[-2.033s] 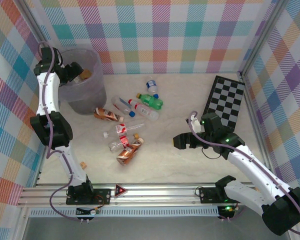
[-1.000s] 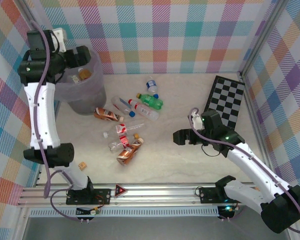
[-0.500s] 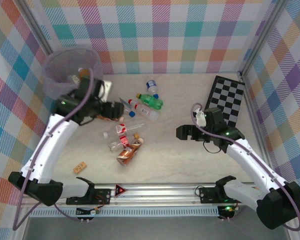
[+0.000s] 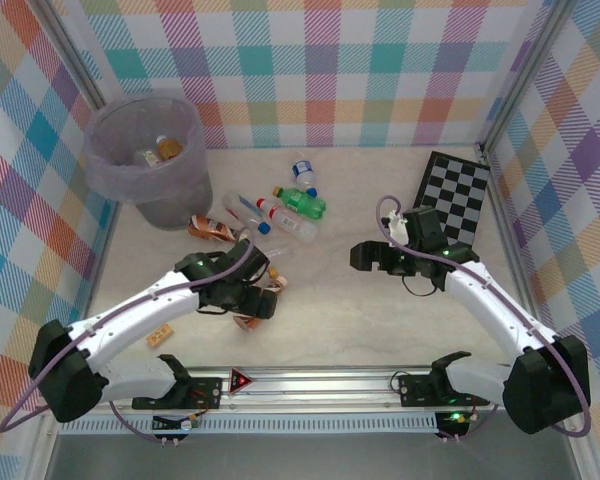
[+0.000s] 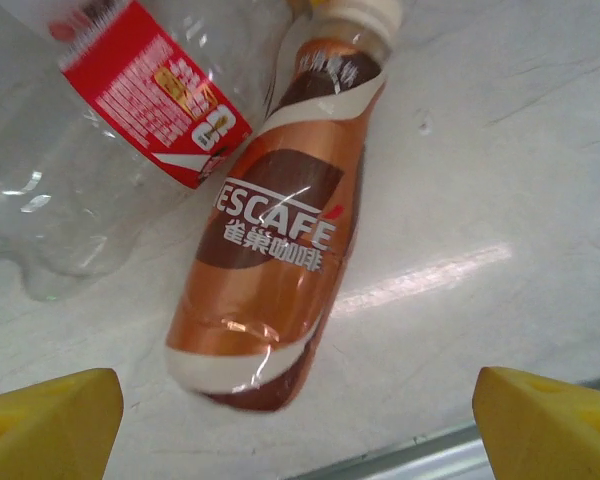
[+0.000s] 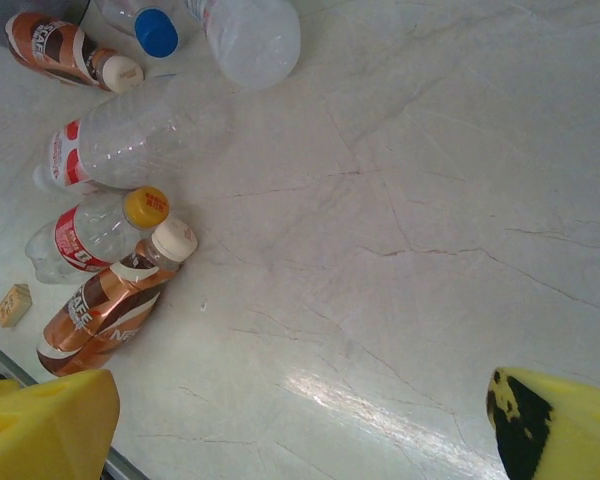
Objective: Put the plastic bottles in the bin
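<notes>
A: L gripper (image 5: 298, 425), status?
B: Fingers spread wide either side of the amber coffee bottle (image 5: 280, 250), not touching it. Bottle's lying flat, near-centre, close to the rail (image 4: 330, 380). Bin (image 4: 170, 205) is far left, well apart.
A: R gripper (image 4: 363, 258)?
B: Spread too, empty, over bare table (image 4: 380, 330) right of centre.
A: Risks?
B: Red-label bottle (image 5: 130, 130) lies just beside the amber one, so a finger could snag it & drag both. Slick round body; an off-centre squeeze prob rolls it out twd the rail. Weak pinch = drop en route to bin.
</notes>
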Robot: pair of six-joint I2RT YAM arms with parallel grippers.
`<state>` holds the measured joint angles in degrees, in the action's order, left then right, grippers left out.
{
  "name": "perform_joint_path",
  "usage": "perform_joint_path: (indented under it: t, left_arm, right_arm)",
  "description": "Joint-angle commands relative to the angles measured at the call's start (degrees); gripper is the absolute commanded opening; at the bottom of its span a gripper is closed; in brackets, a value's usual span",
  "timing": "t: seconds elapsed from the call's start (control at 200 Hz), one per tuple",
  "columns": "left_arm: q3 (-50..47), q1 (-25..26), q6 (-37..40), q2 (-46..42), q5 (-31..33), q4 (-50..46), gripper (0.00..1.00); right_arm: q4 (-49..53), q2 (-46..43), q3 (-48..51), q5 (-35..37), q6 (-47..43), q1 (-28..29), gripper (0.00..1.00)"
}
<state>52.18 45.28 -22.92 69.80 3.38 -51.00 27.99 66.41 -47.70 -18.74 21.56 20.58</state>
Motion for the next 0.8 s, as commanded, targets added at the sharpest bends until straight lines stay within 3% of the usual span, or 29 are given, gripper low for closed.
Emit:
perform_joint_path:
  t: [0.0,0.325,0.51,0.795]
  left_arm:
    - [-2.6,0.9,-2.3,2.2,1.6,7.7,0.9]
    - [-7.8,1.6,-2.1,8.2,0.2,16.7,0.81]
    - [-7.4,3.2,-2.6,10.9,0.3,17.9,0.71]
    - [-4.8,3.7,-3.3,8.0,-1.6,14.9,0.56]
  right_arm:
    - [-1.0,0.7,-1.7,-1.7,0.3,-0.4,0.94]
    - [-1.3,0.7,-0.8,-2.4,0.3,-0.4,0.94]
    - [-1.2,0.5,-0.6,-2.1,0.1,-0.4,0.94]
    - [-1.1,-0.8,0.2,-1.3,0.3,-0.4,0.94]
